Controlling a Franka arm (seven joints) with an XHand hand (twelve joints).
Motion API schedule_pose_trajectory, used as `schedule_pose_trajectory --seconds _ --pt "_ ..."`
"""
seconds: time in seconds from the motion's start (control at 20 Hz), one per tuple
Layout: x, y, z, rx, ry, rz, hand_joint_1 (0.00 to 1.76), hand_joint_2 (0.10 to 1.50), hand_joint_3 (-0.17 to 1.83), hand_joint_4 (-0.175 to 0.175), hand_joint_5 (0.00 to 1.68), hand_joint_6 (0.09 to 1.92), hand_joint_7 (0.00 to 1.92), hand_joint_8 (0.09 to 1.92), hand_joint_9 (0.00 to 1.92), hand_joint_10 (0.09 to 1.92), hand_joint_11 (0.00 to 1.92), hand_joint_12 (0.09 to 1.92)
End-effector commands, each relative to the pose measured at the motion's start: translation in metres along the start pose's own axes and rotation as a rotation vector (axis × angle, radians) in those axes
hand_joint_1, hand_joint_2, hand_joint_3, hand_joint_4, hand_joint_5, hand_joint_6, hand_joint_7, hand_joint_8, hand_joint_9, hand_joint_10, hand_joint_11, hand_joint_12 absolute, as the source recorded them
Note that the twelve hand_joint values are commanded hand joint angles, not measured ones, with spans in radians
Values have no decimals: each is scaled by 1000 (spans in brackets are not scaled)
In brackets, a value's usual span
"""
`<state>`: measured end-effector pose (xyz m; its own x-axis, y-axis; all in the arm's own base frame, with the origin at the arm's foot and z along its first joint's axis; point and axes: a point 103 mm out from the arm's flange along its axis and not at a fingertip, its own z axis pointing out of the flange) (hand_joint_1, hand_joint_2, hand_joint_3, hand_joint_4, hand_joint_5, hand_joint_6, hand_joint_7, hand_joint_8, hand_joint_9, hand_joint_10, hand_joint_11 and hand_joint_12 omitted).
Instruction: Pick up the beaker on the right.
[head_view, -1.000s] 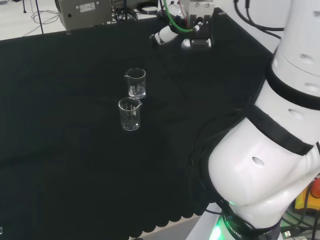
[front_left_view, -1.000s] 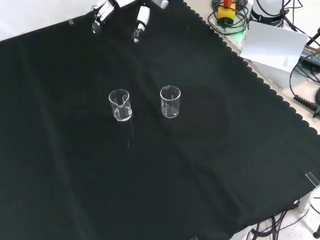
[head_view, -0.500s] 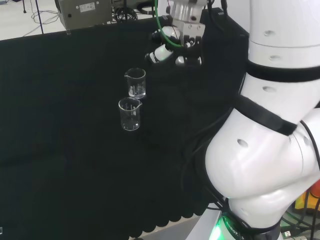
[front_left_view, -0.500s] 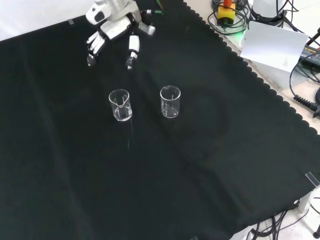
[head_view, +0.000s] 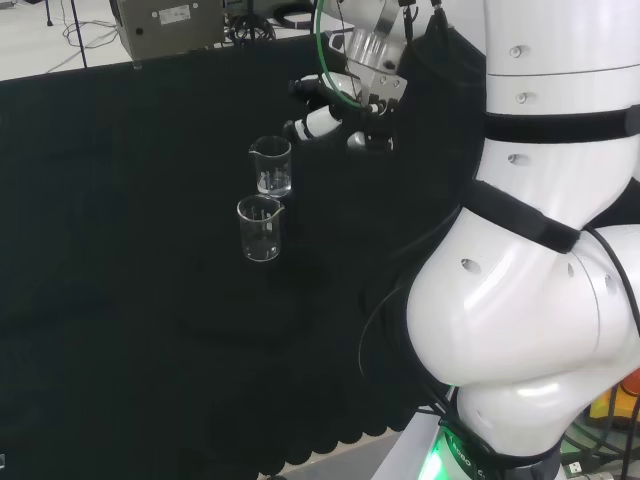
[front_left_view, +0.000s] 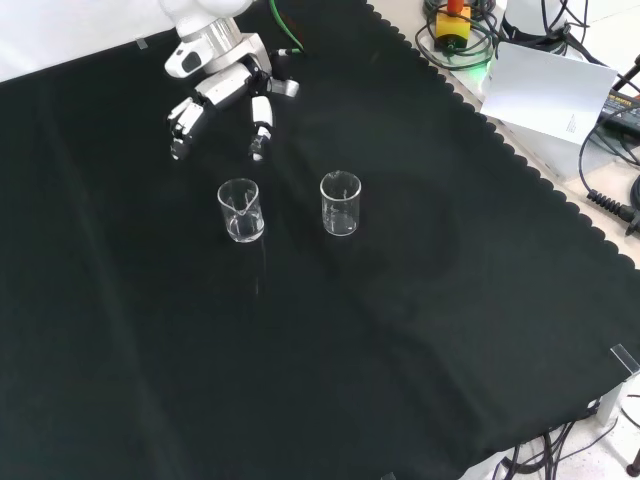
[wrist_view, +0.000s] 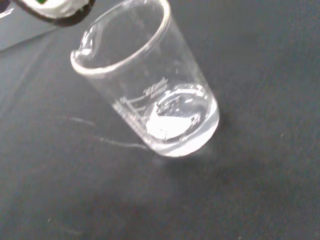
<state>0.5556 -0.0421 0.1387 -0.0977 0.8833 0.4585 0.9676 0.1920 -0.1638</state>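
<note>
Landmark: the near beaker (head_view: 261, 229), upright on the black cloth (head_view: 120, 300), taken in the head view.
Far beaker (head_view: 272, 165): stood just beyond the near beaker, upright, apart from it; in the front view it was the left one (front_left_view: 241, 210) of the pair, the near beaker (front_left_view: 340, 203) the right one.
Far beaker, wrist view (wrist_view: 150, 85): clear, spouted, a little clear liquid in it.
Hand (head_view: 345, 95): hung beyond and right of the far beaker, above the cloth, touching neither glass.
Hand state (front_left_view: 222, 90): fingers spread and relaxed, pointing down, holding nothing.

We are seeing even, bright room light soaking into the black cloth (front_left_view: 420, 330), glare glinting inside the close beaker (wrist_view: 150, 95), and a blurring fingertip (wrist_view: 52, 9) nearby.
</note>
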Motion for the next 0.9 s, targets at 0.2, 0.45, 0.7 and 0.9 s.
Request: schedule_pose_trajectory --seconds 0.2,0.45,0.7,0.9 --pt "-6 7 31 58 107 -106 786 609 447 -35 426 87 178 649 294 663 0 1349" --pt "-3 13 46 32 137 -150 814 591 455 -35 416 87 149 634 258 649 0 1278" --pt "-4 19 60 6 189 -175 842 583 459 -36 414 87 145 631 265 651 0 1274" --pt "-6 23 67 -5 226 -192 875 560 486 -37 416 87 159 633 303 643 0 1286"
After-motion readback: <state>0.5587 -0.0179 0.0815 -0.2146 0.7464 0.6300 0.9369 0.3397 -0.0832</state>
